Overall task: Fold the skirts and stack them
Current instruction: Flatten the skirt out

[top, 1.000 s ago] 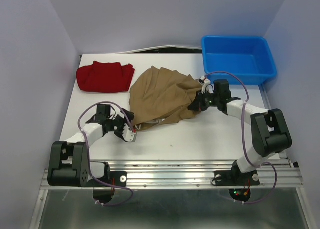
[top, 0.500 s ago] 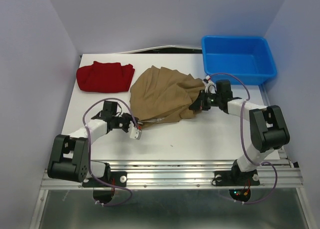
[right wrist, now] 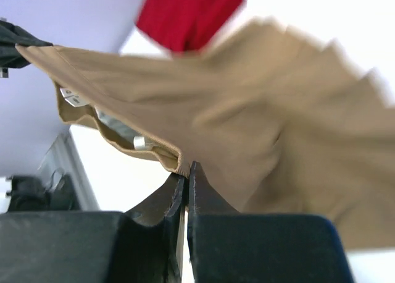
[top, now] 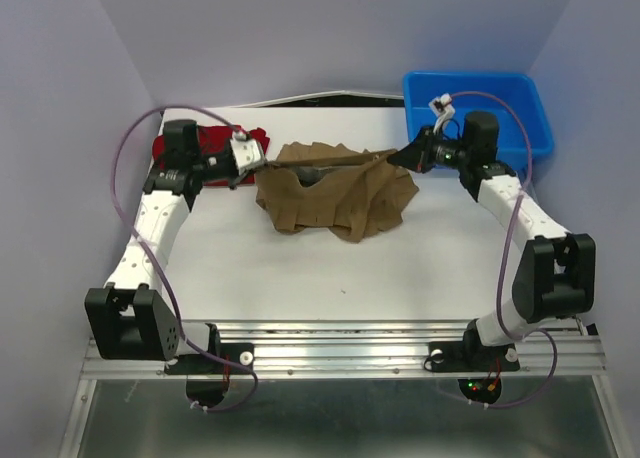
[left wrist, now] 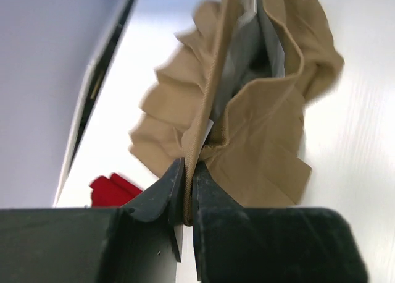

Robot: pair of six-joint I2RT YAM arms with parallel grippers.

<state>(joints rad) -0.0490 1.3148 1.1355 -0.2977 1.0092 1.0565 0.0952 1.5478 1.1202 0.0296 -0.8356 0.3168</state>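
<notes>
Tan skirt point(top: 335, 193): stretched out left of the bin point(top: 512, 100), top edge held taut, lower cloth bunched on the counter point(top: 300, 268).
Left pincer point(top: 262, 159): closed tight on the tan skirt's edge farthest from the bin.
Right pincer point(top: 402, 159): clamped on the edge nearest the bin.
Red skirt point(top: 252, 137): far left of the bin, partly hidden.

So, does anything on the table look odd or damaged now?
Nothing spilled or damaged. The tan skirt hangs crumpled, held up at its edge by the left gripper and the right gripper, gray lining showing.
</notes>
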